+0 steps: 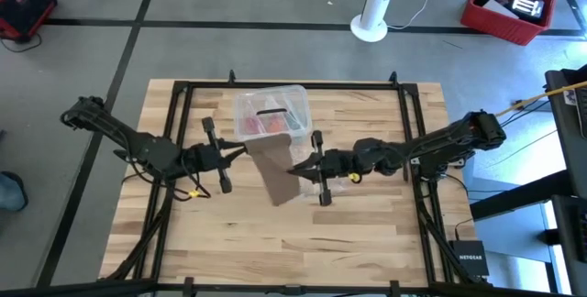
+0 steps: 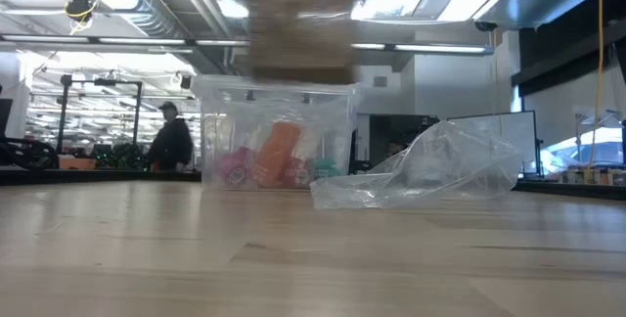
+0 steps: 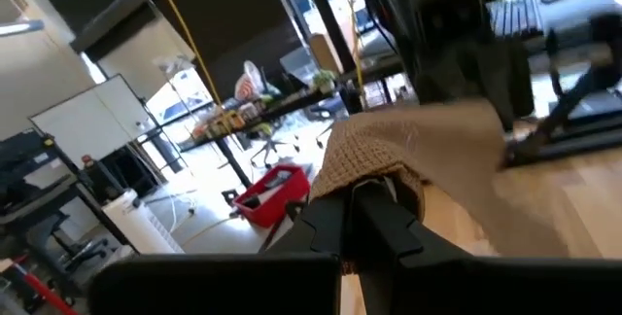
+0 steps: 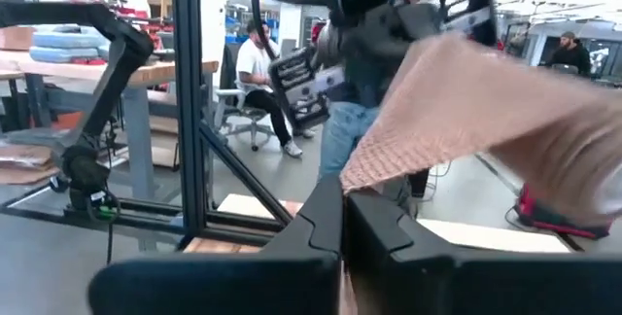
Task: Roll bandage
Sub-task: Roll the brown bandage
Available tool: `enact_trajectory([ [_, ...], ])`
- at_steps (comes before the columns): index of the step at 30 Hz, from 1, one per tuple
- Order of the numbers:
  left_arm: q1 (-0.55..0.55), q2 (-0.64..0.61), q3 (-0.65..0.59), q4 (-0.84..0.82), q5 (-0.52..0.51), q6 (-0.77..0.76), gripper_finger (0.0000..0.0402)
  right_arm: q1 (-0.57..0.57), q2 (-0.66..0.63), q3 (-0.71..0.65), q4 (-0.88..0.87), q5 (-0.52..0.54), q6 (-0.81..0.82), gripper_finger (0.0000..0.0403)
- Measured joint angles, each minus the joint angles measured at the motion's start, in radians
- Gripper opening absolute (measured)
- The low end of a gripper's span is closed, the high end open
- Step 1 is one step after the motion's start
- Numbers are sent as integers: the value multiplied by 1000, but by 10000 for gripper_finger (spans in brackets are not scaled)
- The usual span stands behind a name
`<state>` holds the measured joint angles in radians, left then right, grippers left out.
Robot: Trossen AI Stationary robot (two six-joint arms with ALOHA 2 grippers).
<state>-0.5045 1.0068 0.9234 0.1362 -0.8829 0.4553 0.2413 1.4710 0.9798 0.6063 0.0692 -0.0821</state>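
With both pairs of fingers clenched on cloth, the left gripper point(image 1: 246, 151) pinches one end of the bandage point(image 1: 275, 170) and the right gripper its side edge, the other end hanging loose above the desk point(image 1: 367, 233) centre. Behind it: clear box point(image 1: 271, 112) with red contents; plastic bag point(image 2: 430, 172) just beside it.

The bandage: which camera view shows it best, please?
The high view: there the whole bandage shows, running from the left end effector and hanging loose past the right end effector's fingertips. The low view shows only a blurred piece at the picture's top. Each wrist view shows only the part pinched in that arm's fingers and a loose stretch beyond them.
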Motion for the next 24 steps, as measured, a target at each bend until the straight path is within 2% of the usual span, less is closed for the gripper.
enact_trajectory([
  [4, 16, 16, 0, 67, 16, 28, 0, 2, 34, 0, 47, -8, 15, 23],
  [9, 22, 30, 0, 107, 16, 35, 0, 0, 56, -1, 6, 24, 37, 50],
  [12, 20, 30, 0, 145, 17, 36, 0, -6, 56, -1, -13, 25, 46, 92],
  [17, 17, 30, -1, 194, 57, 46, 0, -8, 41, -1, -92, 51, 21, 186],
  [20, 10, 29, -1, 189, 57, 46, 0, -6, -7, -1, -189, 93, -28, 234],
  [24, 7, 29, -1, 191, 57, 50, 0, -6, -98, -1, -301, 122, -57, 277],
])
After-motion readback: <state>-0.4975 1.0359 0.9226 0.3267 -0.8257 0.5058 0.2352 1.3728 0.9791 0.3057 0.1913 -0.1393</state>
